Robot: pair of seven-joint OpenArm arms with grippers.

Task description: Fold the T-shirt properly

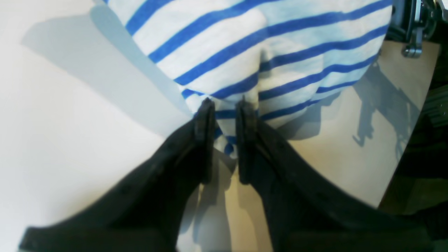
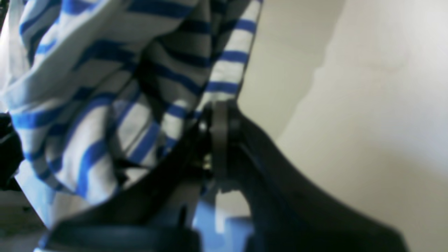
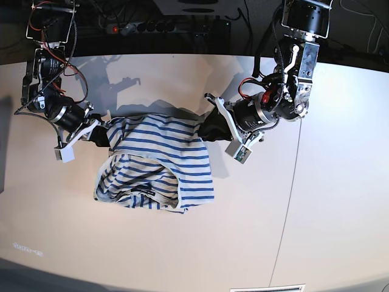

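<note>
The T-shirt (image 3: 155, 161), white with blue stripes, hangs between both grippers by its upper edge. Its lower part rests bunched on the white table (image 3: 316, 231). In the base view my left gripper (image 3: 208, 129) pinches the shirt's right upper corner, and my right gripper (image 3: 102, 135) holds the left upper corner. The left wrist view shows the left gripper (image 1: 225, 113) with a fold of striped T-shirt (image 1: 266, 45) clamped between its black fingers (image 1: 205, 119). In the right wrist view the right gripper (image 2: 218, 117) is shut on the edge of the T-shirt (image 2: 105, 87), which drapes away to the left.
A power strip (image 3: 164, 27) and cables lie along the table's far edge. A thin seam (image 3: 290, 182) runs down the tabletop right of the shirt. The table's edge (image 1: 402, 147) shows at the right of the left wrist view, with dark hardware (image 1: 416, 31) beyond it.
</note>
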